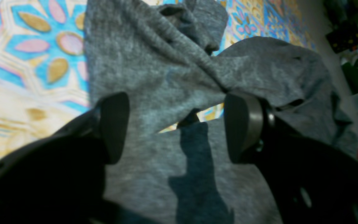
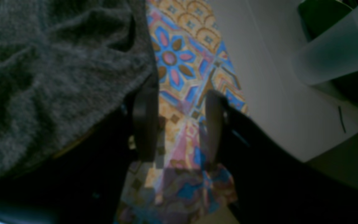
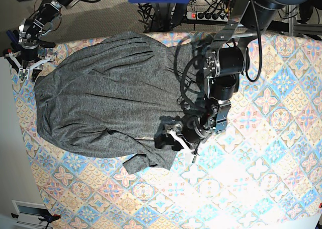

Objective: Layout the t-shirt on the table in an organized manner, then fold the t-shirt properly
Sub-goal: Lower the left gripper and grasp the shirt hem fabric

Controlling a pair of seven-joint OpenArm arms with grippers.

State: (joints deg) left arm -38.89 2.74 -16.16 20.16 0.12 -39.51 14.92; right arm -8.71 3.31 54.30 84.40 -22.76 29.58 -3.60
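bare table [image 3: 261, 153] beside t-shirt [image 3: 100, 98]

The right gripper [image 2: 179, 124] stands with its dark jaws apart over the floral-patterned table cloth [image 2: 182, 71]. Dark heather-grey knit t-shirt [image 2: 51, 77] fabric lies against its left finger [image 2: 144, 124]; nothing sits between the jaws.

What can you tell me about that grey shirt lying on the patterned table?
The t-shirt is dark heather-grey knit, plain, with no print. It lies spread but wrinkled across the floral-tiled table, one short sleeve crumpled and partly turned over at its near edge. The left gripper hovers wide open over bunched folds there, holding nothing. The right gripper sits at the shirt's far corner, its fingers open over bare cloth beside the shirt's edge.
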